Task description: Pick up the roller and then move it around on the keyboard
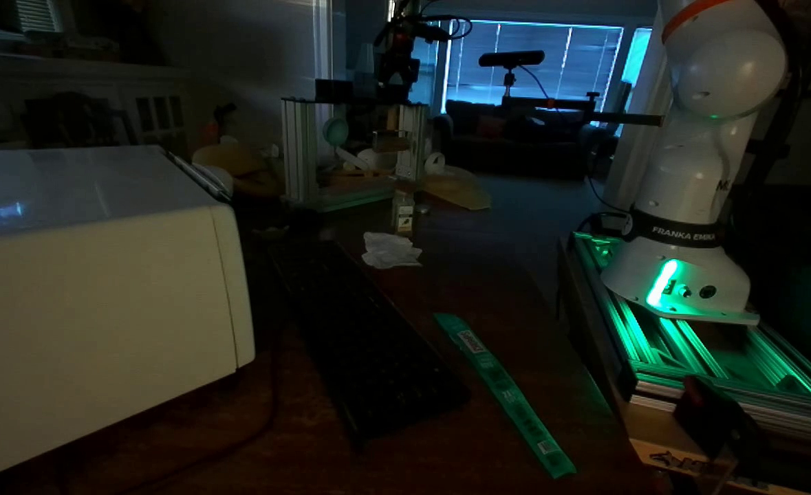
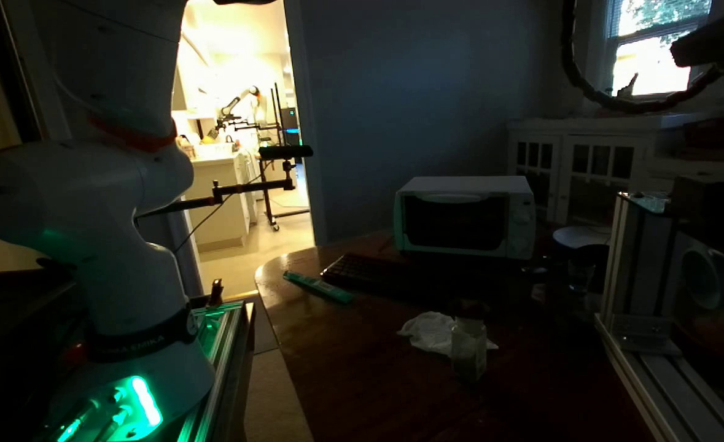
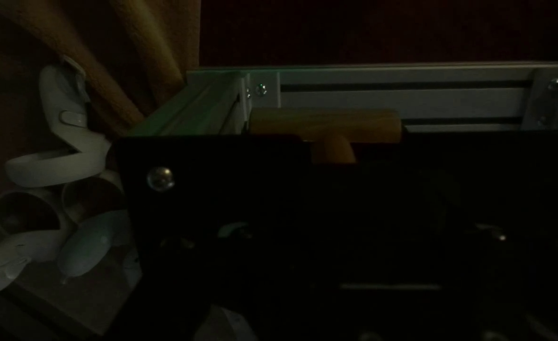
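Roller (image 3: 326, 125) at one o'clock, wrist view; can't tell if my gripper (image 1: 398, 77) holds it. Clamp handle (image 3: 333, 150) squarely before moving.

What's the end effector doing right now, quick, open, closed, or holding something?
End effector: cannot be told whether open or closed, too dark; the roller shows in the wrist view, but a grip on it can't be confirmed.
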Action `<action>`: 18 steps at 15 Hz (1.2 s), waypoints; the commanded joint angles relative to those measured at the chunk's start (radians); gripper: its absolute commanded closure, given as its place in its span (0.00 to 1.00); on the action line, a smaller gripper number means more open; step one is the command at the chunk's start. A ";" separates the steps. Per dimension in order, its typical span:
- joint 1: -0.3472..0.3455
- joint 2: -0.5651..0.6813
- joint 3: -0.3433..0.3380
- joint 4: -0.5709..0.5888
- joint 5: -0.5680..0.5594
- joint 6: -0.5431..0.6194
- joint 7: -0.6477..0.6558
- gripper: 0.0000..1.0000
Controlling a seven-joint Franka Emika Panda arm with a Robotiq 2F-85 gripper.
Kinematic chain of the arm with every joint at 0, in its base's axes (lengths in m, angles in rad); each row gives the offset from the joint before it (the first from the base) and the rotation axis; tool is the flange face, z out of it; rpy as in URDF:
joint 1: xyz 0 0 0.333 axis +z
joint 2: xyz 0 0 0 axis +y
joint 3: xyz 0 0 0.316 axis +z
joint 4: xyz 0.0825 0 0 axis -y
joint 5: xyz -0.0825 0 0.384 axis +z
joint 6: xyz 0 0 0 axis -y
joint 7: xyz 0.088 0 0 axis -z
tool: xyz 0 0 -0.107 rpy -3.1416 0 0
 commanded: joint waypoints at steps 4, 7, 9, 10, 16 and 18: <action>-0.015 0.021 0.014 0.028 0.023 -0.015 -0.006 0.17; -0.015 0.021 0.016 0.033 0.024 -0.020 -0.008 0.20; -0.015 0.020 0.019 0.035 0.025 -0.021 -0.010 0.28; -0.015 0.020 0.020 0.035 0.025 -0.021 -0.010 0.30; -0.019 0.021 0.024 0.044 0.026 -0.025 -0.018 0.34; -0.020 0.021 0.024 0.043 0.025 -0.026 -0.020 0.32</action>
